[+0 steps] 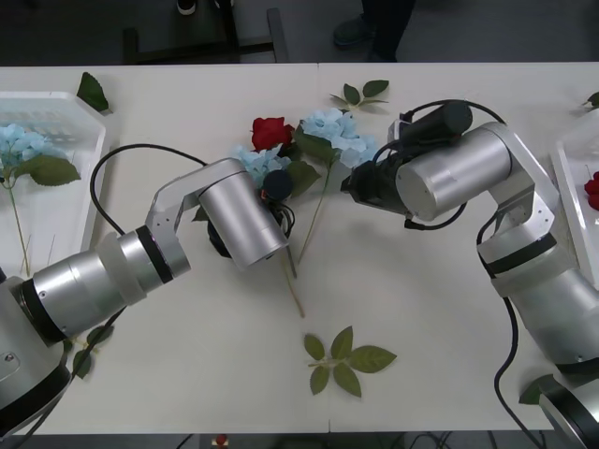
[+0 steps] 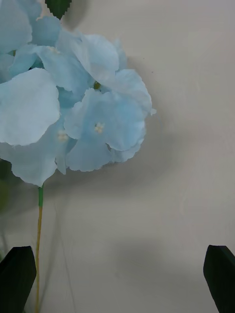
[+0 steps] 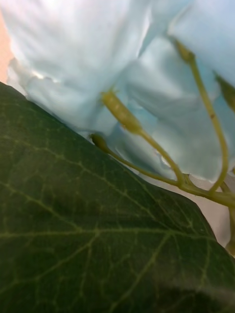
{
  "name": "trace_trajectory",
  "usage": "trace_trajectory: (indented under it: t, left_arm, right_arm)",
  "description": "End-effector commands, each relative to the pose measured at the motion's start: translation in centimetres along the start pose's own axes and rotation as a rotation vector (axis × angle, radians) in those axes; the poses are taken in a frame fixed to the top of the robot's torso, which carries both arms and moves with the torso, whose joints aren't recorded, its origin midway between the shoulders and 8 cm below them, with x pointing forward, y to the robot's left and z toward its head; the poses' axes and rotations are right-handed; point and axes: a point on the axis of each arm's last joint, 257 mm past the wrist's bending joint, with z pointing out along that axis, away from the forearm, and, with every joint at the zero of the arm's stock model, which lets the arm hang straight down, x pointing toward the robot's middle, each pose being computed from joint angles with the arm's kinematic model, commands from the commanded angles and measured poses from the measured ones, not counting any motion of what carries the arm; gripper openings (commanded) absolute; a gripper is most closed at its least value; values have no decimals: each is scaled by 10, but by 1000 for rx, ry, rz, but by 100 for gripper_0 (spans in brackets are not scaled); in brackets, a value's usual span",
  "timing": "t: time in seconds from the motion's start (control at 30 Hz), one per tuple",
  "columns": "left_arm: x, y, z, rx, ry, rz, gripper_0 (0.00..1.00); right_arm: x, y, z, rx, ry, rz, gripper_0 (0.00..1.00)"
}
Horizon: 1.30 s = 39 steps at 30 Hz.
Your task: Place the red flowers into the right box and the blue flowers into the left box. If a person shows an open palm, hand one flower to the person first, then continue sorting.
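Front cam: both arms reach in over the table point(image 1: 187, 355) centre, where the unsorted pile sits.

Pile: one red rose point(image 1: 271, 132), a pale-blue hydrangea point(image 1: 334, 128) just right of it, and a 2nd blue head point(image 1: 253, 161) below-left of the rose, partly under the left arm. Stems run down toward the robot. Big green leaves are mixed in between the heads.

Left gripper point(image 1: 277, 187): at the pile, right by the 2nd blue head. Left wrist cam is pressed close on a large green leaf point(image 3: 98, 234) with blue petals point(image 3: 88, 58) and thin green stalks behind it. Fingers are hidden by the leaf, so cannot tell jaw state or whether anything is held.

Right gripper point(image 2: 117, 279): sits just right of the hydrangea, aimed toward it. On right wrist cam the black fingertips point(image 2: 17, 276) are wide apart, nothing between them but bare table. Blue head point(image 2: 73, 98) lies ahead of the fingers, and its stem point(image 2: 38, 234) runs past one fingertip, close beside it, not clamped.

Left box point(image 1: 65, 178): far left of table, already has a blue hydrangea point(image 1: 19, 145) w/ leaf and stem inside.
Right box point(image 1: 571, 206): far right edge, partly cut off, with a red bloom point(image 1: 592, 190) in it.

Loose leaf sprigs: one near the front edge point(image 1: 342, 360), one at the back point(image 1: 360, 93), and a single leaf point(image 1: 92, 92) by the left box corner.
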Motion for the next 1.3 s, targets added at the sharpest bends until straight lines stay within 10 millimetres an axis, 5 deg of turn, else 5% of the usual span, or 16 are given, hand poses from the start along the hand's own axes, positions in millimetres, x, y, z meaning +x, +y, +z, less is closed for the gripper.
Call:
trace_trajectory:
  t: [0.03,0.07,0.23,0.37,0.4,0.63,1.07,1.3]
  left_arm:
    - [2,-5,-2,14,-1,-7,100]
    - [1,-5,-2,15,-2,-5,100]
    - [-2,-2,0,7,-9,5,55]
    - [-4,1,1,-1,-14,12,7]
    - [-4,2,2,-1,-14,17,3]
    - [-5,3,2,-3,-14,30,0]
    - [-10,11,4,-17,-8,61,0]
    - [-32,20,-23,-4,58,109,0]
  right_arm:
    - [-6,32,1,-36,-44,52,100]
    - [-6,33,2,-34,-46,54,100]
    - [-9,45,10,-39,-66,46,100]
    - [-10,56,15,-50,-78,39,100]
    - [-10,58,16,-51,-82,40,100]
    - [-21,73,27,-54,-114,28,100]
    - [-39,68,46,-40,-174,3,100]
    - [-35,60,57,-4,-186,-50,100]
